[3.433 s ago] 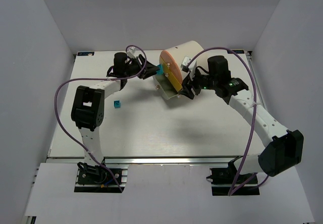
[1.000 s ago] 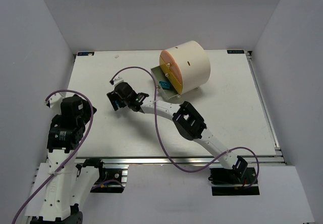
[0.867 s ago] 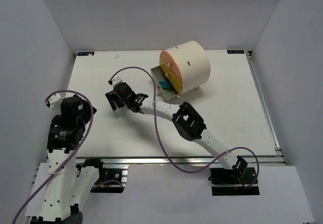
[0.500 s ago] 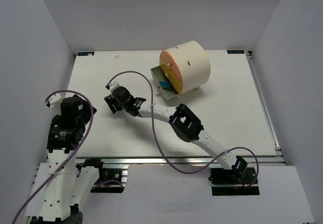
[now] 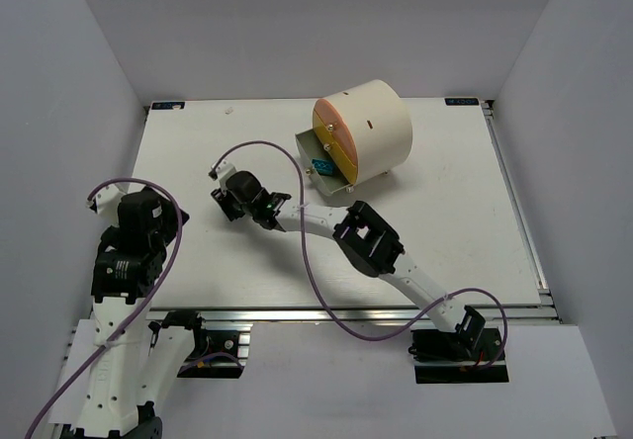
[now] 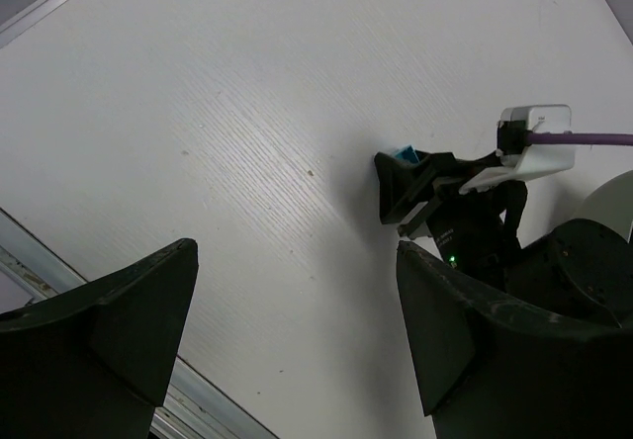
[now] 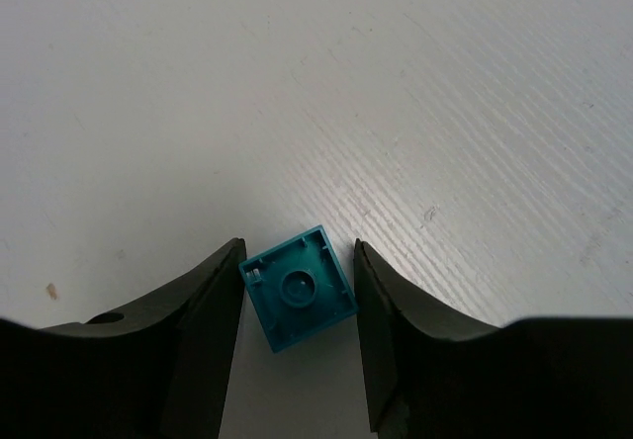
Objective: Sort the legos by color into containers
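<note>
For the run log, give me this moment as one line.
left claw: open, empty | right claw: straddling teal lego on table, contact unclear | drum: apart from both claws

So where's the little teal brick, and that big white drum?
teal brick [image 7: 299, 288]: right wrist view, middle of its upward face.
white drum [image 5: 386, 132]: top view, its curved cream side.

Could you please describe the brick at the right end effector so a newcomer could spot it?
Find the big cream drum at the back, then move left and nearer to the right end effector. Between its fingers lies a small teal brick on bare table, unlike the teal one at the drum's mouth.
</note>
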Motion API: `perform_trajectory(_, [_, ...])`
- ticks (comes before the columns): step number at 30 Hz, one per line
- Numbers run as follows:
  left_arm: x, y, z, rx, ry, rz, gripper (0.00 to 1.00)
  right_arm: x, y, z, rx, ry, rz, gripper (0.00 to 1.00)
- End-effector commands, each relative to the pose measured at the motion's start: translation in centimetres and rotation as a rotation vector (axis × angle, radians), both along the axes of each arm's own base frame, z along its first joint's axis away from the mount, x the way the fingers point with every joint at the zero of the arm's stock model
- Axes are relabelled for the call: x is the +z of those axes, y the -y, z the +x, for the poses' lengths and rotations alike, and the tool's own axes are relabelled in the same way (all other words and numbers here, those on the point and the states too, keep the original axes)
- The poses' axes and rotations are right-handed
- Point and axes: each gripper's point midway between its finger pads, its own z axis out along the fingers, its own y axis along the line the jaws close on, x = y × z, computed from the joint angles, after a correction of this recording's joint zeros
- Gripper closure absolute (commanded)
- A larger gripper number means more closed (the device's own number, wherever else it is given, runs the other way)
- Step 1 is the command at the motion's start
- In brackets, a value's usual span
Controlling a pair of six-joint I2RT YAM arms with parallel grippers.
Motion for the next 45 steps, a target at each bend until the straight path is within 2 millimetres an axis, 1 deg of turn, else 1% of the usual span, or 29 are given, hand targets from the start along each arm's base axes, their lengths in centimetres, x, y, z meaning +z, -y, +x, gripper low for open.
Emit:
perform_trajectory(1, [-0.1, 0.2, 0.1, -0.006, 0.015, -0.009, 0.09, 5.5, 0.3, -0.7, 0.062, 0.053, 0.061, 0.89])
perform_trajectory(3, [-0.1, 0.3, 0.3, -0.011, 0.021, -0.014, 0.09, 7.4, 0.8, -1.1, 0.119, 0.039, 0.100, 0.93])
perform_trajectory(4, [-0.2, 0.4, 0.3, -0.014, 0.023, -0.018, 0.09, 9.4, 1.5, -1.6, 0.156, 0.065, 0.106, 0.93])
perform_trajectory(5, [-0.2, 0.5, 0.4, -0.018, 0.027, -0.023, 0.09, 10.4, 1.5, -2.8, 0.236, 0.046, 0.133, 0.95])
perform_trajectory(6, [-0.2, 0.6, 0.6, -0.021, 0.033, -0.026, 0.09, 11.5, 2.4, -2.2, 0.250, 0.047, 0.146, 0.96])
perform_trajectory(7, [-0.5, 0.7, 0.6, -0.023, 0.030, -0.029, 0.09, 14.2, 3.2, -2.6, 0.282, 0.071, 0.165, 0.98])
perform_trajectory(8, [-0.7, 0.9, 0.8, -0.032, 0.031, -0.036, 0.09, 14.3, 3.9, -3.0, 0.312, 0.065, 0.159, 1.00])
perform_trajectory(9, [-0.6, 1.0, 1.0, -0.036, 0.046, -0.043, 0.09, 15.2, 5.0, -2.5, 0.344, 0.068, 0.159, 1.00])
perform_trajectory(10, [-0.7, 1.2, 1.2, -0.040, 0.047, -0.050, 0.09, 16.7, 6.0, -2.9, 0.366, 0.071, 0.146, 1.00])
perform_trajectory(11, [-1.2, 1.4, 1.3, -0.051, 0.042, -0.060, 0.09, 17.3, 6.7, -2.8, 0.395, 0.104, 0.118, 1.00])
perform_trajectory(12, [-1.2, 1.6, 1.6, -0.060, 0.053, -0.065, 0.09, 17.9, 8.0, -1.7, 0.397, 0.123, 0.105, 1.00])
perform_trajectory(13, [-1.3, 1.8, 1.8, -0.068, 0.057, -0.073, 0.09, 18.6, 9.1, -1.7, 0.408, 0.133, 0.073, 1.00])
perform_trajectory(14, [-1.7, 2.0, 1.9, -0.076, 0.053, -0.079, 0.09, 18.2, 10.3, -1.7, 0.433, 0.153, 0.006, 1.00])
perform_trajectory(15, [-1.6, 2.4, 2.3, -0.090, 0.068, -0.095, 0.09, 18.2, 12.4, 0.4, 0.391, 0.171, -0.033, 1.00])
perform_trajectory(16, [-1.8, 2.6, 2.5, -0.097, 0.069, -0.100, 0.09, 19.0, 13.4, 0.9, 0.383, 0.195, -0.056, 1.00])
perform_trajectory(18, [-2.1, 3.1, 2.9, -0.118, 0.077, -0.122, 0.10, 18.4, 16.4, 2.3, 0.365, 0.231, -0.154, 1.00])
perform_trajectory(19, [-2.2, 3.3, 3.1, -0.123, 0.079, -0.128, 0.10, 19.4, 17.3, 2.6, 0.362, 0.268, -0.174, 1.00])
perform_trajectory(20, [-2.3, 3.5, 3.3, -0.129, 0.081, -0.136, 0.10, 19.5, 18.0, 2.9, 0.367, 0.292, -0.205, 1.00])
perform_trajectory(21, [-2.5, 3.8, 3.5, -0.139, 0.085, -0.149, 0.10, 18.8, 19.4, 3.2, 0.389, 0.318, -0.290, 1.00])
perform_trajectory(23, [-2.7, 4.1, 3.7, -0.150, 0.090, -0.162, 0.10, 18.7, 20.6, 3.7, 0.408, 0.334, -0.359, 1.00])
perform_trajectory(24, [-3.0, 4.3, 3.9, -0.154, 0.094, -0.173, 0.10, 17.9, 21.7, 3.6, 0.424, 0.312, -0.404, 1.00])
perform_trajectory(27, [-3.1, 4.8, 4.2, -0.168, 0.106, -0.199, 0.10, 17.6, 22.9, 3.9, 0.476, 0.338, -0.470, 1.00])
perform_trajectory(31, [-3.7, 5.2, 4.2, -0.174, 0.106, -0.227, 0.10, 16.7, 24.2, 2.5, 0.584, 0.337, -0.543, 1.00])
perform_trajectory(34, [-3.7, 5.5, 4.1, -0.179, 0.118, -0.247, 0.11, 15.5, 25.2, 2.4, 0.646, 0.359, -0.623, 1.00])
perform_trajectory(35, [-4.2, 5.6, 4.0, -0.179, 0.109, -0.251, 0.11, 15.3, 25.5, 2.3, 0.674, 0.374, -0.656, 1.00])
perform_trajectory(38, [-4.8, 6.1, 4.0, -0.190, 0.114, -0.280, 0.11, 14.0, 26.7, 2.6, 0.710, 0.371, -0.754, 1.00])
perform_trajectory(39, [-4.7, 6.4, 4.1, -0.199, 0.124, -0.296, 0.11, 14.1, 26.9, 3.1, 0.722, 0.395, -0.793, 1.00])
perform_trajectory(41, [-4.9, 6.7, 4.1, -0.206, 0.128, -0.315, 0.11, 13.4, 27.4, 3.3, 0.741, 0.384, -0.835, 1.00])
perform_trajectory(45, [-5.3, 7.3, 4.3, -0.212, 0.138, -0.353, 0.11, 12.0, 28.4, 4.2, 0.765, 0.389, -0.946, 0.95])
